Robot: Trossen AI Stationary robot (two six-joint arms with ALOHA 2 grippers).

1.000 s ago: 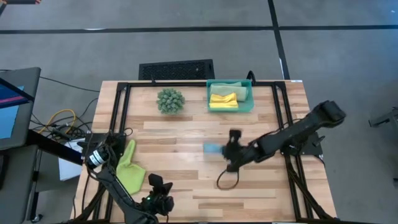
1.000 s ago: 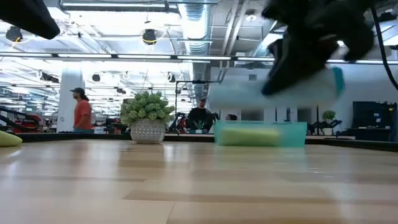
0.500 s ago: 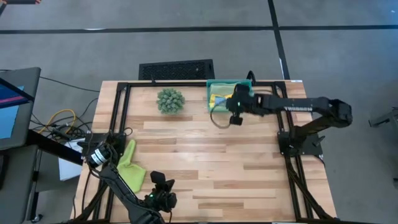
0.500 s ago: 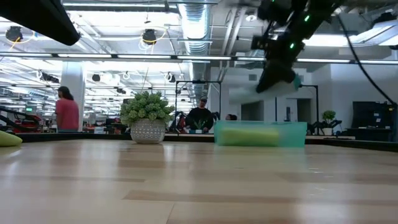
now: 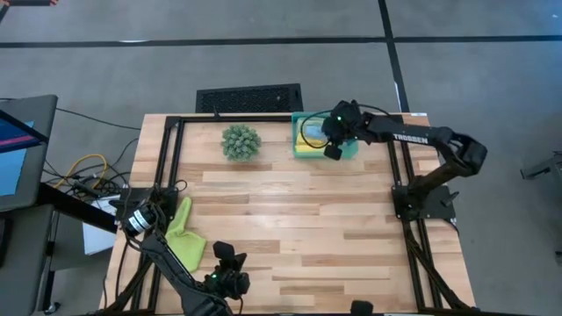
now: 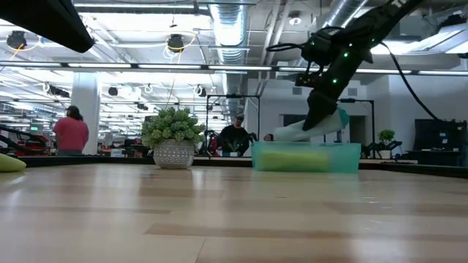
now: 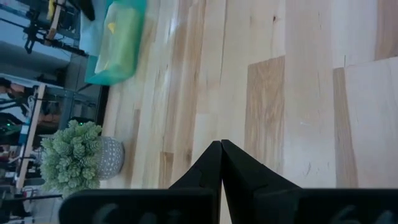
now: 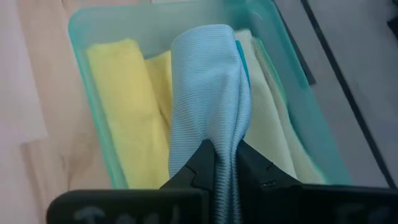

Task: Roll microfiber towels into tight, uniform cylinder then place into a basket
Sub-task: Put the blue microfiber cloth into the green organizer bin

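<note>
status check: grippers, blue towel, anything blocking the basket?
Right gripper shut on light blue towel, over basket. Left gripper shut, idle. Yellow towel already inside.

Bright, even overhead light (ceiling strips glare in the low view); soft shadows, sharp frames.

A pale wooden plank worktop [image 5: 290, 228] is framed by black rails. Near its far edge are set a round spiky green plant ball [image 5: 241, 141] and a translucent teal plastic basket [image 5: 297, 132]; a lime green cloth [image 5: 184, 235] is spread by the left edge.
</note>
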